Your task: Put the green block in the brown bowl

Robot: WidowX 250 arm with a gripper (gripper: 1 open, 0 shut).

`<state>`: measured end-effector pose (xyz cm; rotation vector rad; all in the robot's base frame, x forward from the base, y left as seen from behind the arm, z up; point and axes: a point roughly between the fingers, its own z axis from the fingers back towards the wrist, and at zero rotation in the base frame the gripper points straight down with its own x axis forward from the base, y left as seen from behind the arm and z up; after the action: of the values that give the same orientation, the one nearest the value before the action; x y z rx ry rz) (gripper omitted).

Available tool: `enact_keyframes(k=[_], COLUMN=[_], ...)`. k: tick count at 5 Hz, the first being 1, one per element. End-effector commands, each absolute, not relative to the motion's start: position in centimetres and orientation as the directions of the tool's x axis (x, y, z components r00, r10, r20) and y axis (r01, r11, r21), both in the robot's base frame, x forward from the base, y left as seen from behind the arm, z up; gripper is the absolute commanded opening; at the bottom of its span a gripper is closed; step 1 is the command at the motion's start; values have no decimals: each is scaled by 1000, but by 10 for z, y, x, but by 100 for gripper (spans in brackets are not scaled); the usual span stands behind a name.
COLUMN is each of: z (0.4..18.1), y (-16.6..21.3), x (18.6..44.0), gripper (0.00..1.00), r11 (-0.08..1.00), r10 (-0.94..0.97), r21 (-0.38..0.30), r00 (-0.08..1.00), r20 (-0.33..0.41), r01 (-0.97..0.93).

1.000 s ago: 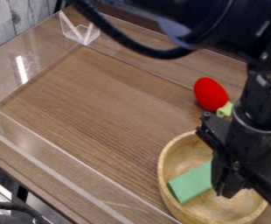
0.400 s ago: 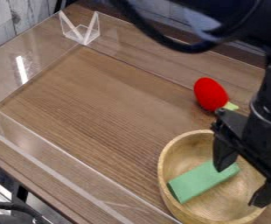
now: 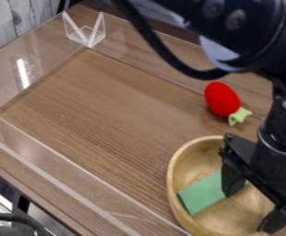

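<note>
Green block: the block [image 3: 205, 194] lies inside the bowl, on its floor toward the left side, its upper right end partly covered by the gripper; it appears to lie flat.
Brown bowl: the bowl [image 3: 178, 171] stands on the table around the block, its right part hidden behind the gripper.
Gripper: the black gripper [image 3: 259, 195] is over the right part of the bowl, fingers spread, with nothing seen pinched between them. Whether a finger touches the block or the bowl wall cannot be told.
Step in hand: the block is still to be grasped, so what comes next is, in my judgement, a clean grip.
Way out: once the block is gripped, lift straight up first, with the fingers kept closed on it, until the tips are above the thick rim; only then swing aside.
Block care: go slowly at the start, since the near finger could drag or tip the block if it is brushing it.
Rim care: avoid any sideways sweep while low; a finger catching the rim could slide or tilt the bowl.
Red strawberry toy: the toy [image 3: 223, 99] lies on the table beyond the bowl, near the arm; give it room when swinging away.
Table: the wooden surface [image 3: 102, 115] stretches left of the bowl; no move there is called for.
</note>
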<state>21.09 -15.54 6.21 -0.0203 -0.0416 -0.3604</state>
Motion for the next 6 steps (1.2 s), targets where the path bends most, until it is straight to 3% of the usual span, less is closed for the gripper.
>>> enact_keyframes(k=[1,2,3,5,6], z=[54,62,68,68,70], y=[-153,-148,-143,-134,-130], x=[225,232,227,224,226], gripper=[0,100,0,0,100], r11=[933,935,924,928,943], r10=[-360,-354,-383,-372,-332], r21=[-10,22,37,58,71], r00=[932,933,921,925,940], r20=[54,63,64,73,85], r01=[361,354,382,368,326])
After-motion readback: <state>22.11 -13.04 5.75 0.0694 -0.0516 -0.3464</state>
